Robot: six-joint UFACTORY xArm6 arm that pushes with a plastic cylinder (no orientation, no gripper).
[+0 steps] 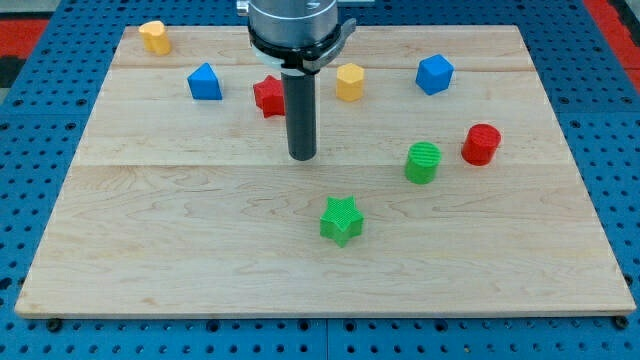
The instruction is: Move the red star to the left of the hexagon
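Zero fingers on this rod. Our tip (303, 157) sits below-right of red star (266, 97); best circle to its left, then nudge gently toward yellow hexagon (349, 82).

Light wooden table (180, 240) on a blue pegboard base (40, 110). Eight blocks lie on it. Yellow block (154, 36) at the top left corner. Blue block (204, 82) near the red star (267, 96), which is partly hidden behind the rod. Yellow hexagon (349, 81) just right of the rod. Blue block (434, 73) at the view's top right. Red cylinder (481, 144) beside green cylinder (422, 162). Green star (342, 220) alone, lower centre.
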